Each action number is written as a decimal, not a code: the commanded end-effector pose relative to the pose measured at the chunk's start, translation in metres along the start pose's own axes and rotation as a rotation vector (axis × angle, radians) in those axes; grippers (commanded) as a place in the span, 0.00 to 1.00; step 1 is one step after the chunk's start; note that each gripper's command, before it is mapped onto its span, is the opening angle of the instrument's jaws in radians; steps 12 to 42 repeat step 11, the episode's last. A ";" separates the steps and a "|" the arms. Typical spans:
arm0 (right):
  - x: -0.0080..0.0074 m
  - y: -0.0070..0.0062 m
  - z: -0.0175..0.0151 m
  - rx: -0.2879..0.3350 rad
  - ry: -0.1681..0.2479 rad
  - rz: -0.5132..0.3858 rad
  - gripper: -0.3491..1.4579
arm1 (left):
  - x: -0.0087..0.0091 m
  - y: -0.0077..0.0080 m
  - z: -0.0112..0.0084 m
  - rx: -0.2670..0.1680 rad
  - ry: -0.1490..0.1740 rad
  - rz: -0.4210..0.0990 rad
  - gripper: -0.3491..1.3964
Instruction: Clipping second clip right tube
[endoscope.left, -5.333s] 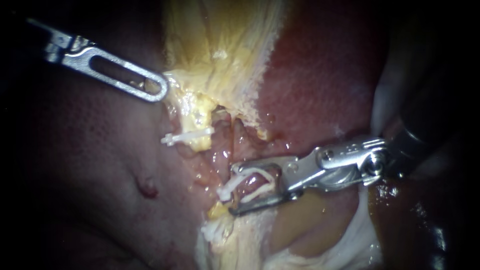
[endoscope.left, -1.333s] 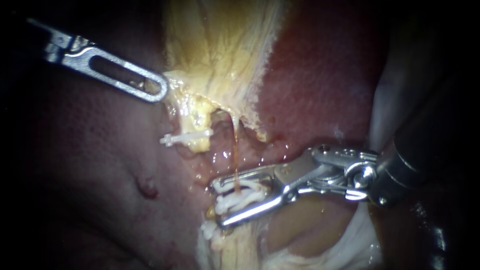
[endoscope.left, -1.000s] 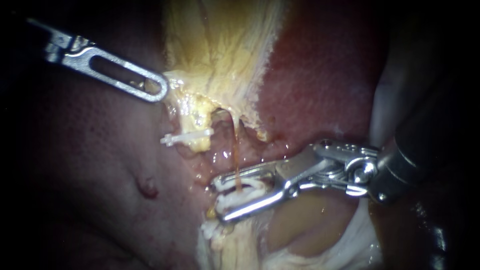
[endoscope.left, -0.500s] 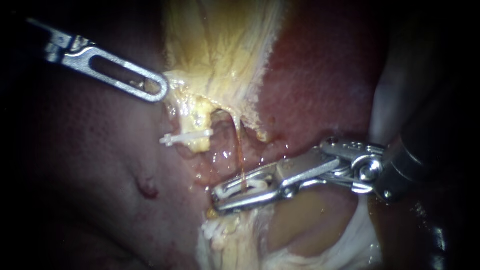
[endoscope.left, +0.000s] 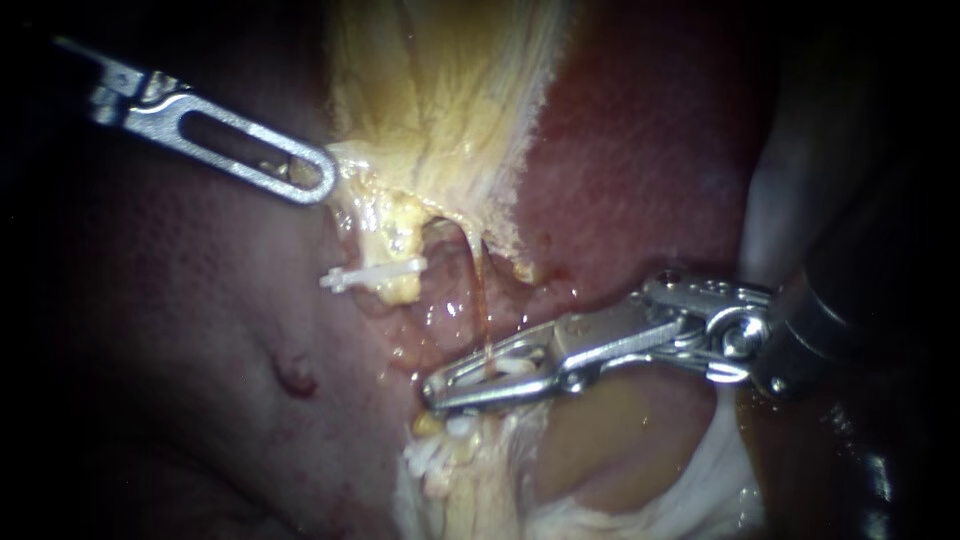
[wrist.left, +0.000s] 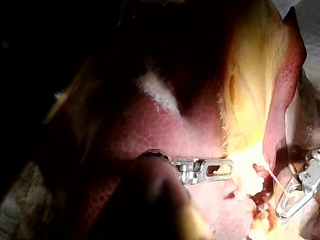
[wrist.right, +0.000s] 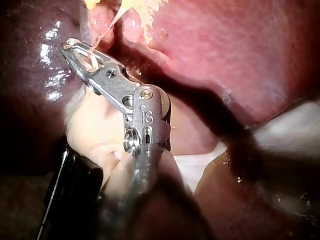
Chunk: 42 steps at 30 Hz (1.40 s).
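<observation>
In the endoscope view my right instrument (endoscope.left: 435, 385) comes in from the right, its jaws nearly together and shut on a white clip (endoscope.left: 512, 367). A thin brownish tube (endoscope.left: 480, 300) runs down from the yellow tissue (endoscope.left: 440, 110) into those jaws. The right wrist view shows the same tube (wrist.right: 105, 32) entering the right instrument's tip (wrist.right: 69, 47). Another white clip (endoscope.left: 375, 272) sits across the yellow stump to the left. My left instrument (endoscope.left: 318, 178) holds the yellow tissue's edge at upper left, its jaws (wrist.left: 227, 166) shut on it.
Red liver (endoscope.left: 640, 150) lies behind and right of the yellow tissue, with more liver (endoscope.left: 200, 330) at the left. A tan rounded lobe (endoscope.left: 610, 440) and white tissue (endoscope.left: 725, 480) lie under the right instrument. Whitish lumps (endoscope.left: 428, 460) sit just below its jaws.
The right instrument's jaws have closed down over the white clip around the thin tube, flattening it. The left instrument and the other clip have not moved.
</observation>
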 end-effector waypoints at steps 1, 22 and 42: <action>0.0000 0.0000 0.0001 0.005 -0.002 0.000 0.00 | 0.0000 0.0000 0.0000 0.000 0.000 0.000 0.00; -0.0002 0.0002 0.0000 0.018 -0.009 0.003 0.00 | 0.0000 0.0000 0.0000 0.000 0.000 0.000 0.00; -0.0002 0.0002 0.0000 0.018 -0.009 0.003 0.00 | 0.0000 0.0000 0.0000 0.000 0.000 0.000 0.00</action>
